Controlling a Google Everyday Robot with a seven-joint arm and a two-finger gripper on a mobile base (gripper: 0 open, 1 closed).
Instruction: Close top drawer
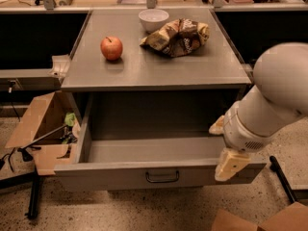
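Top drawer (108, 175) is pulled all the way out under the counter (159, 71), tray open, front panel facing the camera, dark wire handle (162, 177) at centre. The arm (269, 105) comes in from the right and covers the drawer's right front corner and part of its right wall. End effector (229, 161) sits at that corner, over the panel's right end; can't tell whether it's open or closed, or if it touches the panel. On the counter: apple (111, 48), white bowl (153, 19), crumpled snack bag (177, 36), print on it unreadable. Cardboard box (41, 124) at left, contents unclear. Another box (262, 219) is cut off bottom right.
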